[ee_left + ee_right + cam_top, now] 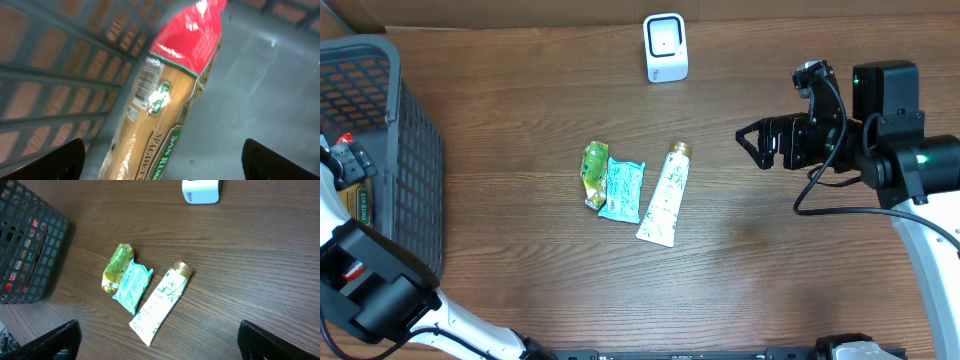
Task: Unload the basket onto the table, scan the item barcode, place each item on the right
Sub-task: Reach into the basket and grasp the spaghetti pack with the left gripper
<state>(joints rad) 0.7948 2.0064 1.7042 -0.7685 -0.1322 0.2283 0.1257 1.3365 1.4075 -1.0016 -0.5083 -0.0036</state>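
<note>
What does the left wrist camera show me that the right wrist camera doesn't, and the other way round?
Left wrist only: a close view of the spaghetti packet lying in the basket, with its barcode facing the camera.
Right wrist only: the table items, namely the green packet, teal packet, white tube and white scanner.
Both: the dark mesh basket, seen from inside by the left wrist camera and from outside by the right.

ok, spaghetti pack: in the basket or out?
In. Left wrist view: spaghetti pack lies inside the basket, mesh wall beside it, grey floor beneath.
</note>
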